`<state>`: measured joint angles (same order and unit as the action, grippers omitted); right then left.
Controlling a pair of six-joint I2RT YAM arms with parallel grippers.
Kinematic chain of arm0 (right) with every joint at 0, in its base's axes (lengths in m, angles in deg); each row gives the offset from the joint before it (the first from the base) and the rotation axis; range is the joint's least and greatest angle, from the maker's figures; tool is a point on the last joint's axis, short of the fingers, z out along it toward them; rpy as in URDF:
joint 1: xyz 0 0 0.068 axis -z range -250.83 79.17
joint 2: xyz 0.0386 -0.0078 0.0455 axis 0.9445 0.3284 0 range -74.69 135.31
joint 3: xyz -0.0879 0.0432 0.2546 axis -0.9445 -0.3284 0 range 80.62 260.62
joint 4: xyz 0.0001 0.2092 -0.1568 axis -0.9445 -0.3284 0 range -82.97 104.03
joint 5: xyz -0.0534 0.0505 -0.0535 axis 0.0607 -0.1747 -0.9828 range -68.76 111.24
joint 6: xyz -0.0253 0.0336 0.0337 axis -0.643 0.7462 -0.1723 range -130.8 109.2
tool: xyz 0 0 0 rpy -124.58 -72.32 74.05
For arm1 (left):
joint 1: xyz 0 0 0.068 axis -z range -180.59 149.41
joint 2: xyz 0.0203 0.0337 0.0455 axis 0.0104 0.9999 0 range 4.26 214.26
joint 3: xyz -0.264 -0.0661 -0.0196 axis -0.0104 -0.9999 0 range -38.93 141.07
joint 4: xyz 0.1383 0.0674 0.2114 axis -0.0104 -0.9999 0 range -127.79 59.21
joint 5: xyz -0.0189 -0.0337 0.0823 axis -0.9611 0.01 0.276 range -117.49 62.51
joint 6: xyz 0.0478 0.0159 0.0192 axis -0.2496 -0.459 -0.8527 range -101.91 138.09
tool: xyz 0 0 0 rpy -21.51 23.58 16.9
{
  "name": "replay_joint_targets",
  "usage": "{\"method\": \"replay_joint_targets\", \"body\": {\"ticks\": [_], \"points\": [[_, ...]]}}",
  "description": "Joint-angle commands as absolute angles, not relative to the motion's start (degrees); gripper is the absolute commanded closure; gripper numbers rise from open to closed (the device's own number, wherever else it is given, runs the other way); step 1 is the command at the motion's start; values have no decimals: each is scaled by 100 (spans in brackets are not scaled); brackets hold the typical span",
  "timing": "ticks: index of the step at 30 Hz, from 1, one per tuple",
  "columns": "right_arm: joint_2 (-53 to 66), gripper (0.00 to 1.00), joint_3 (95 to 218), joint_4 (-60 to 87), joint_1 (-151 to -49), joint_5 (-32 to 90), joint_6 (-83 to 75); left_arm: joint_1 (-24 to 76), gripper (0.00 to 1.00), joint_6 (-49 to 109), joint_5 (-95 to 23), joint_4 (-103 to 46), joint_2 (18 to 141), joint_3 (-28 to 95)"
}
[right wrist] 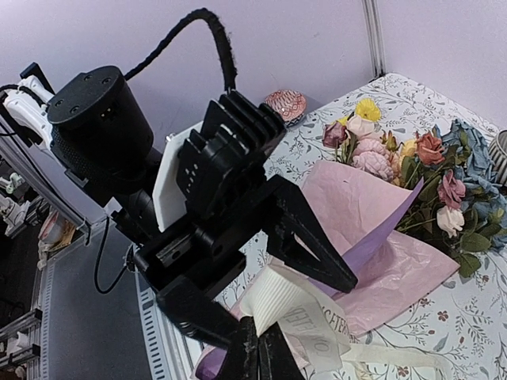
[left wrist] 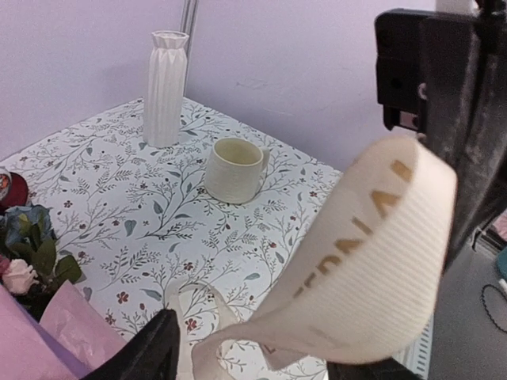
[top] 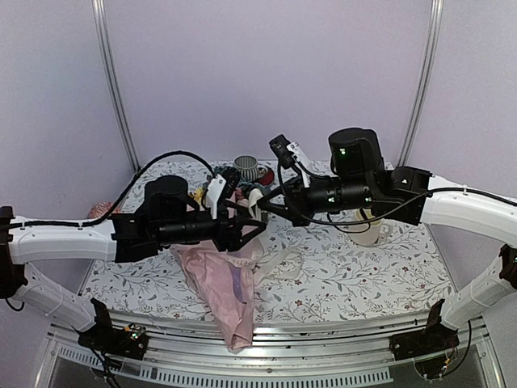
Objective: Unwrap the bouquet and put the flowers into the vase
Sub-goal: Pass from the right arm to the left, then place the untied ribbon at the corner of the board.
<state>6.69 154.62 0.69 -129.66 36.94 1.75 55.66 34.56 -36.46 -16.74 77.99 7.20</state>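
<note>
Looping ribbon (left wrist: pixel 372 261) within left end effector (left wrist: pixel 253 360)

**Enclosure and Work Surface: Condition as Observed**

The area is backed by a plain pale lilac wall (top: pixel 266 73). Two slim metal poles are set against it, a left pole (top: pixel 113 81) and a right pole (top: pixel 422 81), each leaning outward toward the top. The table (top: pixel 347 275) is covered by a white cloth (left wrist: pixel 119 198) printed with grey-green sprigs and small red flowers. Its near edge is finished with ribbed metal rails (top: pixel 323 343), on which a bright reflection is noted. Lighting is soft and even. A dark grey floor (right wrist: pixel 87 317) is recorded beyond the table edge.
</note>
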Motion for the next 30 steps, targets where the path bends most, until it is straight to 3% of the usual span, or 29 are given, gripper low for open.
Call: {"method": "replay_joint_targets", "body": {"ticks": [1,4,7,9,12,21,30], "points": [[692,97,15631,355,-12985,3803,156,5622,55,3303,-3236,-1571,7952,1011],[646,91,15598,409,-12985,3614,167,5612,100,3331,-2904,-1716,7886,1045],[537,77,15488,414,-12987,3024,214,5592,100,3461,-2314,-2277,7639,1071],[388,55,15311,477,-12981,2538,267,5502,100,3613,-1704,-2965,7404,1149],[103,40,14969,696,-12979,2015,314,5129,100,3995,-906,-4167,6853,1233],[323,36,14600,987,-12727,1310,369,3648,100,4733,645,-6782,4547,1525],[1390,37,15086,921,-12464,1566,328,2448,100,5154,1822,-8095,4890,1795]]}}
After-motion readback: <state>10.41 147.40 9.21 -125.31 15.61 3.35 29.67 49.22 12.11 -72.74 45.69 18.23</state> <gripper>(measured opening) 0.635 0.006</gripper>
